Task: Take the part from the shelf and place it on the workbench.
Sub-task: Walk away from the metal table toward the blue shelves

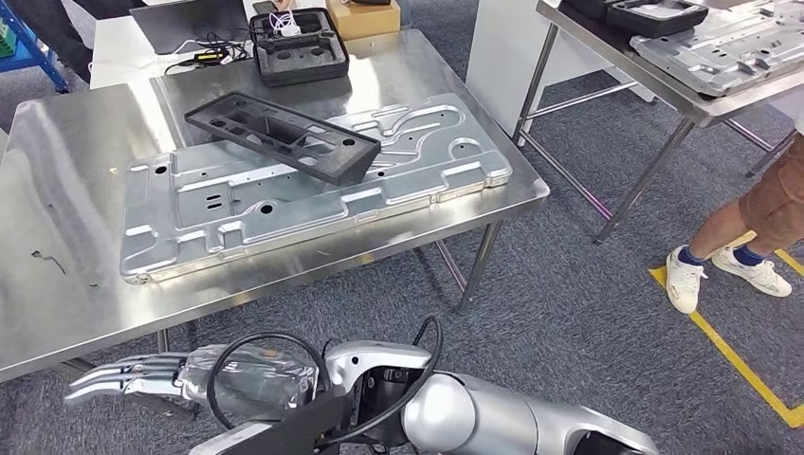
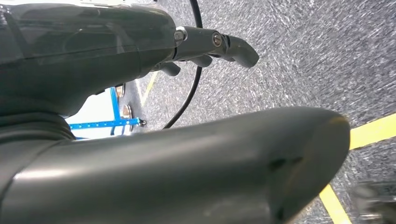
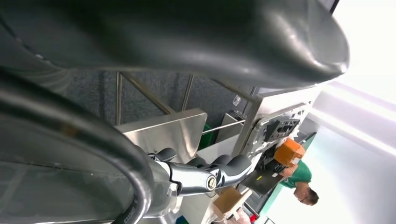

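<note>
A black rectangular frame part [image 1: 284,136] lies tilted on a large silver stamped panel [image 1: 284,213], which rests on the steel workbench [image 1: 57,190]. My right hand [image 1: 133,374] hangs below the workbench's near edge, its fingers stretched out toward the left and holding nothing. The right wrist view has the same hand [image 3: 205,175] beside a steel table edge, with nothing in it. My left hand [image 2: 102,51] hangs over grey carpet, its fingers [image 2: 219,44] loosely extended and its thumb [image 2: 210,158] apart from them, and it holds nothing.
A black foam tray [image 1: 299,45] with white bits and a cardboard box [image 1: 365,17] sit at the workbench's far end. A second table [image 1: 683,95] at the right carries another panel. A person's legs [image 1: 730,246] stand by yellow floor tape [image 1: 740,365]. A blue rack [image 2: 112,123] is nearby.
</note>
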